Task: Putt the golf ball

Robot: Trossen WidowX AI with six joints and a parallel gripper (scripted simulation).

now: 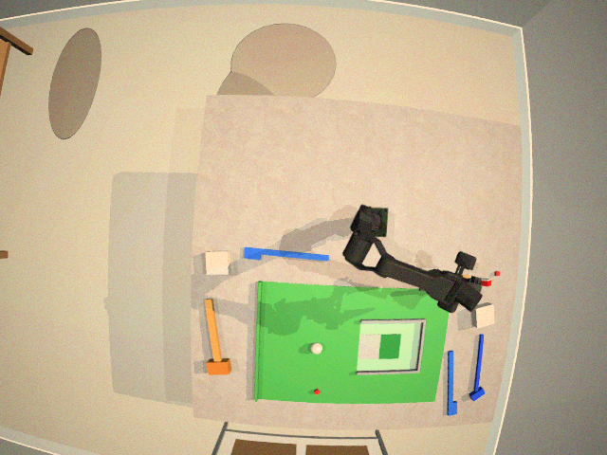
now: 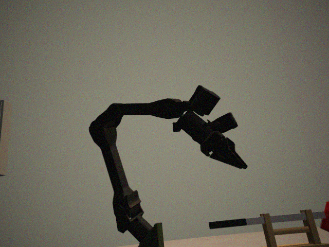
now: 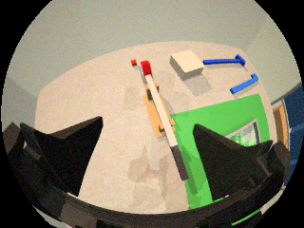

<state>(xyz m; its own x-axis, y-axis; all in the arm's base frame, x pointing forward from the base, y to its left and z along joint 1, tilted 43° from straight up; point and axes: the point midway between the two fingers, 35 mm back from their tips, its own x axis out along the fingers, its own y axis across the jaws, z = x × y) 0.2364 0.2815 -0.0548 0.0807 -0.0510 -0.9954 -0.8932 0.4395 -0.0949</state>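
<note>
Red putter (image 3: 163, 118) on wooden rack (image 3: 154, 114), beige block (image 3: 186, 63) near, hand (image 3: 148, 152) open above.

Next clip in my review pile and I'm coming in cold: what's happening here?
A single black robot arm is reaching toward the red-headed putter, which lies across a small wooden rack beside the green putting mat. Its parallel-jaw gripper is open, empty and above the putter's shaft, so nothing has been grasped yet. The white golf ball sits on the mat, short of the raised green. An orange putter and blue putters lie around the mat.
</note>
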